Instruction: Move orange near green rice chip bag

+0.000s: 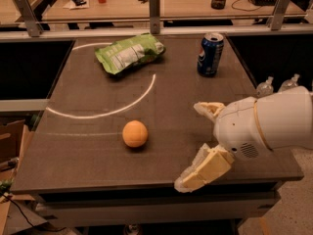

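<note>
Right, the small round matte orange (135,133) sits alone on the dark tabletop (88,153), just below a white curved line (115,110) and well apart from the crinkled light-green rice chip bag (129,53) at the far edge. The white two-finger gripper (188,146) hovers right of the fruit, fingers spread wide, grasping nothing. A blue soda can (210,54) stands upright, far right.

the round orange (135,133) sits near the counter's front edge. the crinkly green rice chip bag (128,54) lies flat by the back edge. the gripper (191,146) hangs spread wide at the front right corner.
</note>
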`<state>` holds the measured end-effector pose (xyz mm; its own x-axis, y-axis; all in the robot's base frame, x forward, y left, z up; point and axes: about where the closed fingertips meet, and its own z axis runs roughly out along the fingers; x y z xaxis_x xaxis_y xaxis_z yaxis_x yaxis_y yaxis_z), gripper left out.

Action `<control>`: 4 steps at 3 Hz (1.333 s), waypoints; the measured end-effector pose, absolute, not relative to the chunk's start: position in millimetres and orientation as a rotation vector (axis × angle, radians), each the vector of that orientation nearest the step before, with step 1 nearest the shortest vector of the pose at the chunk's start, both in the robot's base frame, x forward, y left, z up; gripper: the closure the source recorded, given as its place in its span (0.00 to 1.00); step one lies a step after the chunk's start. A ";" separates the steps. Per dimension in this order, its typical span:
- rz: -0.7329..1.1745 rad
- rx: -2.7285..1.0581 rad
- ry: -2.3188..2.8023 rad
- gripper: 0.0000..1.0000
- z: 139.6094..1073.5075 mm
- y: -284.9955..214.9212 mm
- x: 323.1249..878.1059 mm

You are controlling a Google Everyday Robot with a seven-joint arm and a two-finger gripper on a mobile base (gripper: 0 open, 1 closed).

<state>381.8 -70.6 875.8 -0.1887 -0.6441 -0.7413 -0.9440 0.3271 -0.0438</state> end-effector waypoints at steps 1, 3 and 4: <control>0.623 -1.375 1.877 0.00 864.6 -48.1 391.7; 0.681 -1.363 1.794 0.00 852.6 -16.6 421.4; 0.706 -1.346 1.767 0.00 851.4 -3.2 434.3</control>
<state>434.3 -3.2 851.4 -0.1257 -0.5200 -0.8449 -0.9591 0.2814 -0.0305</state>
